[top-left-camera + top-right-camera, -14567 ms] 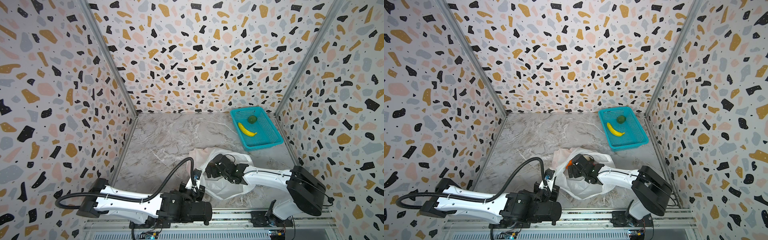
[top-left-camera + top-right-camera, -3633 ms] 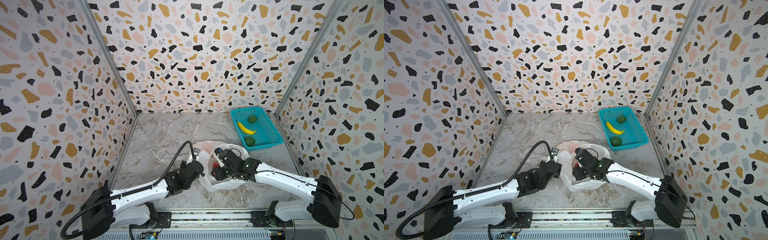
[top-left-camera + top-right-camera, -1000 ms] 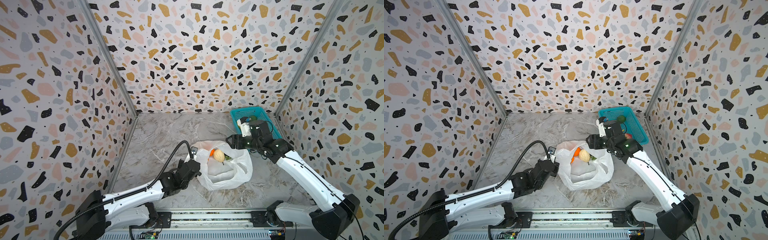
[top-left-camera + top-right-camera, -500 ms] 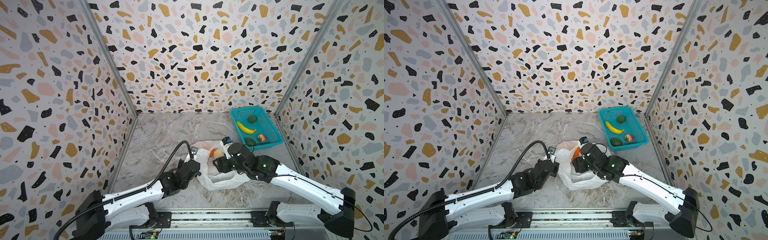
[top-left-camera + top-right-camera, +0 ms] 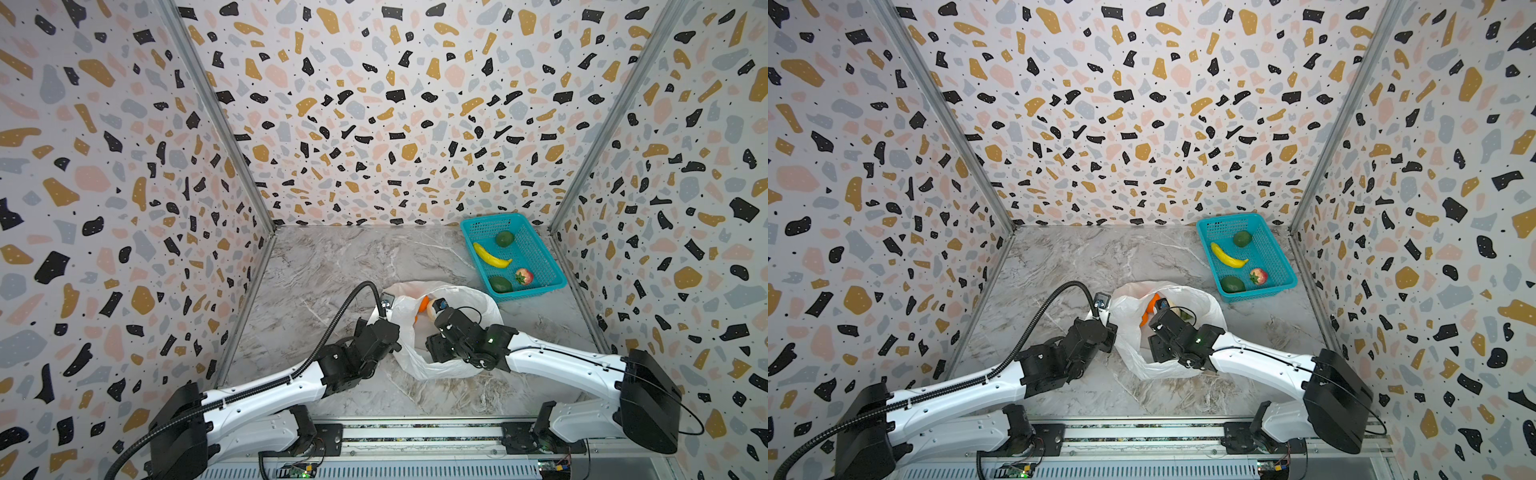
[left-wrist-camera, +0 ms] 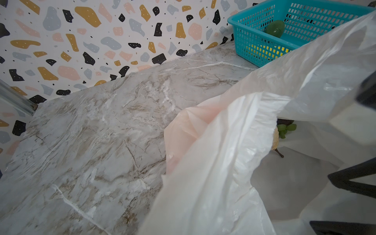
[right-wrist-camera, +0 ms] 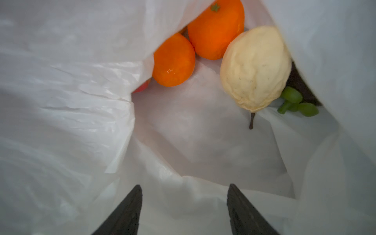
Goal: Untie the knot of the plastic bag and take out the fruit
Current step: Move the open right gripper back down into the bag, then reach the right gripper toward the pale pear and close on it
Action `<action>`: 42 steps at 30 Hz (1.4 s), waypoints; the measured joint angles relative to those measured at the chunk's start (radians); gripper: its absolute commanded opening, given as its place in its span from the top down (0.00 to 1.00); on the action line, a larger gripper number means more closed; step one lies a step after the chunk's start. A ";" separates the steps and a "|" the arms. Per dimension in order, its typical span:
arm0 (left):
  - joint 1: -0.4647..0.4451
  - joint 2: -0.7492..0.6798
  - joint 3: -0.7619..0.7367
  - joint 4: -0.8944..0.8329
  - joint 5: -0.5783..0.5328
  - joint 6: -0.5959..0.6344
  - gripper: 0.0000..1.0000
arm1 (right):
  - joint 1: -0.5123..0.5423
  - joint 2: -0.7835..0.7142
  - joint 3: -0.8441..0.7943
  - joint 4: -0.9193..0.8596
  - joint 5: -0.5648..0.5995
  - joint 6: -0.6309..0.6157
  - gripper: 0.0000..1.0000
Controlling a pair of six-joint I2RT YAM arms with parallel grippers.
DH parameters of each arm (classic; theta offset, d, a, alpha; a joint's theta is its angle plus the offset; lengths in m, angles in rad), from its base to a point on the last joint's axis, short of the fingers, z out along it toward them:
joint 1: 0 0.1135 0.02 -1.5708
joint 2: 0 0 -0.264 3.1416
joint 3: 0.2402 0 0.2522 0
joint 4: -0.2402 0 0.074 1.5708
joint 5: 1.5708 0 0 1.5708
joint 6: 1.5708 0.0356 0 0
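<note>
Two oranges (image 7: 174, 60) and a beige fruit (image 7: 254, 69) lie deep in the open plastic bag (image 5: 405, 320) on the worktop (image 5: 332, 266); our left fingers (image 5: 390, 332) pinch its rim tight, we judge to hold the mouth wide, while the right fingers (image 7: 126, 213) sit inside, spread and empty.

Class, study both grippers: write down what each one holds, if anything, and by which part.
The left gripper pinches the plastic bag by the rim of its mouth. The right gripper, jaws open inside the bag, holds nothing.
</note>
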 measured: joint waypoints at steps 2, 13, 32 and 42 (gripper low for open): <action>0.000 -0.006 0.000 0.001 0.001 0.003 1.00 | -0.020 0.048 0.000 0.029 -0.023 0.000 0.31; 0.000 -0.031 -0.002 0.002 0.030 0.003 1.00 | -0.187 0.211 0.074 0.122 -0.077 0.068 0.22; -0.042 -0.037 -0.066 0.012 0.077 -0.030 1.00 | -0.248 0.323 0.114 0.232 0.060 0.190 0.10; -0.054 -0.050 -0.074 0.020 0.077 -0.034 1.00 | -0.282 0.438 0.174 0.329 0.072 0.212 0.21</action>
